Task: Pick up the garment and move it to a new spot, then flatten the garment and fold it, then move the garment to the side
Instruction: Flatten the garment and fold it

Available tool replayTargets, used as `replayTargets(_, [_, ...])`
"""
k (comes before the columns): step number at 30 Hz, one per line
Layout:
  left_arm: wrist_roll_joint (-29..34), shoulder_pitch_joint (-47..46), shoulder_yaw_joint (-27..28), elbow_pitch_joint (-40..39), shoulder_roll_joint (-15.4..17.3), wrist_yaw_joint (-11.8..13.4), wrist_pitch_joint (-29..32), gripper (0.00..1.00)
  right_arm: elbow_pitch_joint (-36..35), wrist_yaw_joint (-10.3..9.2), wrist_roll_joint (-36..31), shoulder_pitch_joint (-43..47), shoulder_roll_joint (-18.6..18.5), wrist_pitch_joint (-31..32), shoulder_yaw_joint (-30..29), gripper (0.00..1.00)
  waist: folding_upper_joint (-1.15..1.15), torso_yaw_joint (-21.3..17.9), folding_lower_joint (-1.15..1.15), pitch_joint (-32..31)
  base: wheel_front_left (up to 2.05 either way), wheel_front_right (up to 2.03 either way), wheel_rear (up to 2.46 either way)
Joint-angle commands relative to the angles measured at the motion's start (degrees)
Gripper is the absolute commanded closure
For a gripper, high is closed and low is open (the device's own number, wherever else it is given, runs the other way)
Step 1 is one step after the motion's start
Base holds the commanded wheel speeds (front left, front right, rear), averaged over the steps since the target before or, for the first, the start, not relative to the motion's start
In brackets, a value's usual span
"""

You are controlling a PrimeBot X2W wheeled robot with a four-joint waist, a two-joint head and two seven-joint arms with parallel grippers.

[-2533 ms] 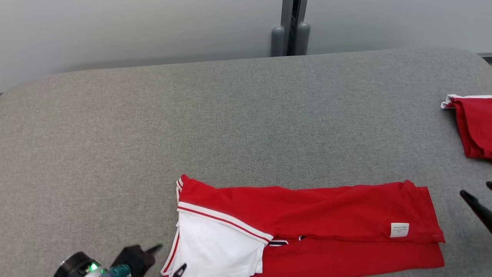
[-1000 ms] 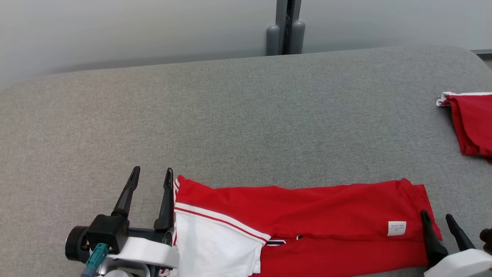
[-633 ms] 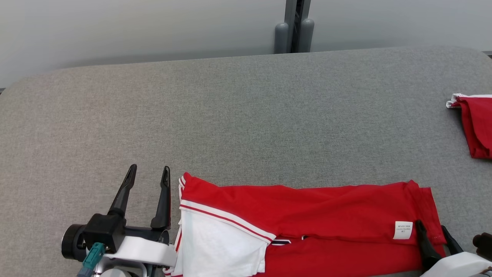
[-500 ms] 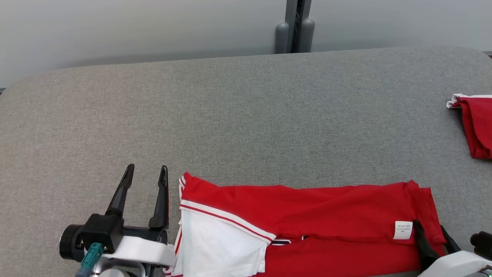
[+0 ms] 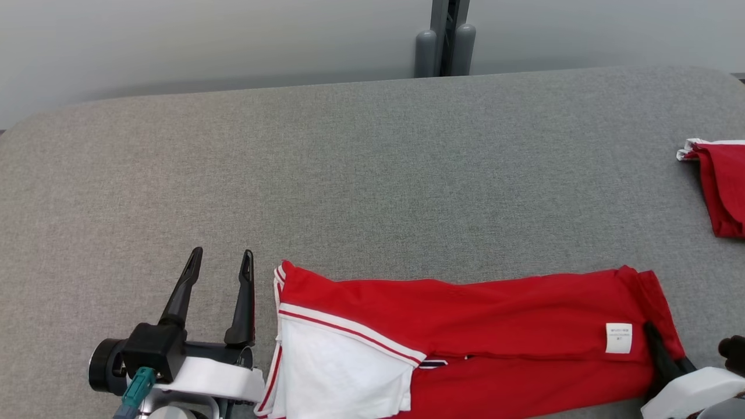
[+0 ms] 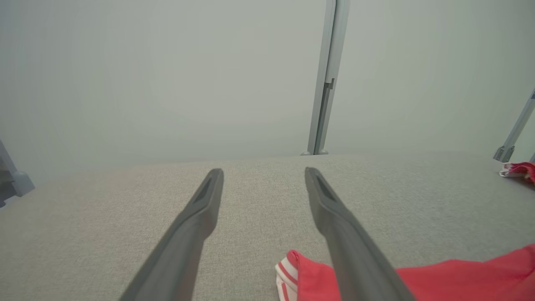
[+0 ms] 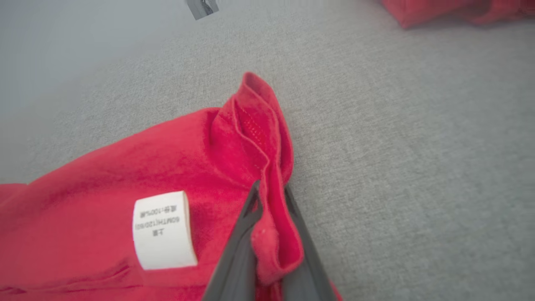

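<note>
A red garment (image 5: 465,331) with a white panel and a white care label lies folded into a long strip along the near edge of the grey table (image 5: 349,174). Just left of its striped left end, my left gripper (image 5: 218,256) stands open with nothing between its fingers; the left wrist view has that end of the garment (image 6: 309,276) beside the left gripper (image 6: 263,173). My right gripper (image 7: 269,190) is shut on the garment's (image 7: 125,179) bunched right edge, which is raised into a ridge. In the head view the right gripper (image 5: 655,340) sits at the right end.
A second red garment (image 5: 722,186) lies at the table's right edge, also seen as a red piece (image 7: 451,10) in the right wrist view. A grey post (image 5: 442,38) stands behind the table against the pale wall. Bare table stretches behind and to the left.
My right gripper closed on the garment's right edge and pinched it into a ridge; the right end shifted slightly. My left gripper rose beside the left end and has held still since.
</note>
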Motion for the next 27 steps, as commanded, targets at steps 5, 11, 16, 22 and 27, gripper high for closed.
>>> replayTargets(5, [0.2, -0.4, 0.4, 0.3, 0.1, -0.3, -0.2, 0.00, 1.2, -0.05, 0.2, -1.4, -3.7, 0.0, -2.3, 1.00, 0.00, 0.2, 0.00, 0.2, 0.00, 0.00, 0.00])
replayTargets(11, [0.6, -0.2, 0.5, 0.4, 0.0, -0.4, -0.2, 0.00, 3.7, -0.05, 0.1, -2.5, -7.3, 0.0, -3.8, 1.00, 0.00, 0.1, 0.00, 0.2, 0.00, 0.00, 0.00])
replayTargets(16, [0.0, 0.0, 0.4, 0.7, 0.0, -0.3, -0.2, 0.00, 3.9, -0.04, 0.7, -2.4, -8.2, 0.0, -0.8, 1.00, 0.00, -0.3, 0.00, -0.5, 0.00, 0.00, 0.00])
replayTargets(22, [-2.7, 0.4, 0.2, 1.1, 0.0, 0.7, -0.2, 0.00, 0.9, -0.04, 2.6, -1.8, -9.2, 0.0, 4.1, 1.00, 0.00, -1.4, 0.00, -1.8, 0.00, 0.00, 0.00])
replayTargets(27, [-3.8, 0.6, 0.5, 1.2, 0.1, 1.1, -0.2, 0.00, -5.0, -0.03, 6.9, -1.3, -10.5, 1.0, 8.9, 1.00, 0.00, -2.7, 0.00, -3.0, 0.00, 0.00, 0.00])
